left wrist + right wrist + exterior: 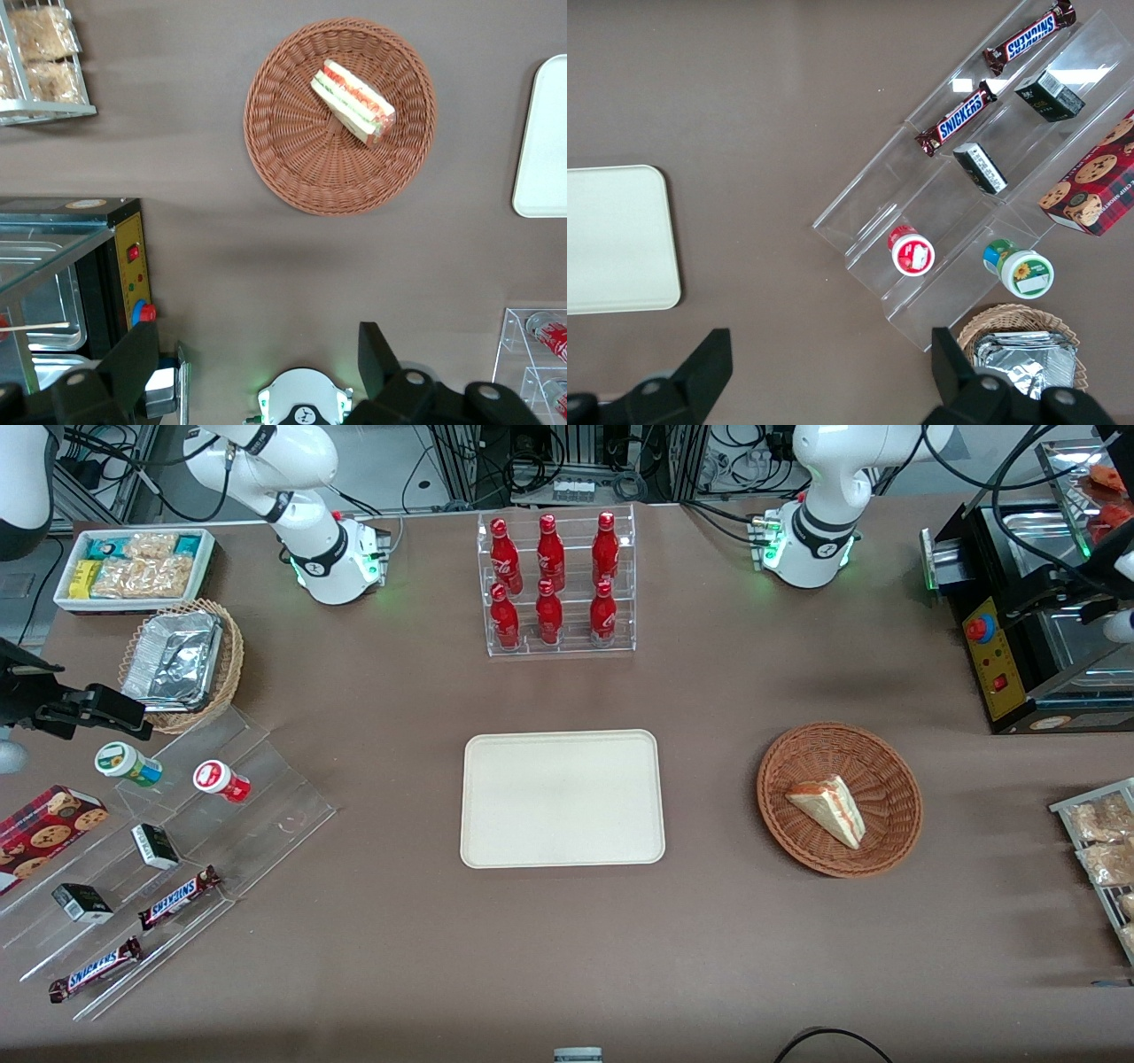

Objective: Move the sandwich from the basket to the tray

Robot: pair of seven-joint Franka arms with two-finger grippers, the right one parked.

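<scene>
The sandwich (831, 808) (353, 102), a pale bread wedge with a red and green filling stripe, lies in the round brown wicker basket (797, 762) (292, 168). The basket stands toward the working arm's end of the table. The cream-white tray (562, 798) (545, 142) (616, 239) lies bare at mid-table, beside the basket. My left gripper (257, 354) (1063, 598) hangs high near the black machine, farther from the front camera than the basket and well apart from it. Its fingers (376, 354) stand wide open with nothing between them.
A black machine (1019, 655) with a red button stands at the working arm's end, with a rack of snack packets (1099, 841) nearer the camera. An acrylic rack of red bottles (555, 584) stands farther back than the tray. An acrylic snack stand (177, 841) and a foil-tray basket (177, 660) fill the parked arm's end.
</scene>
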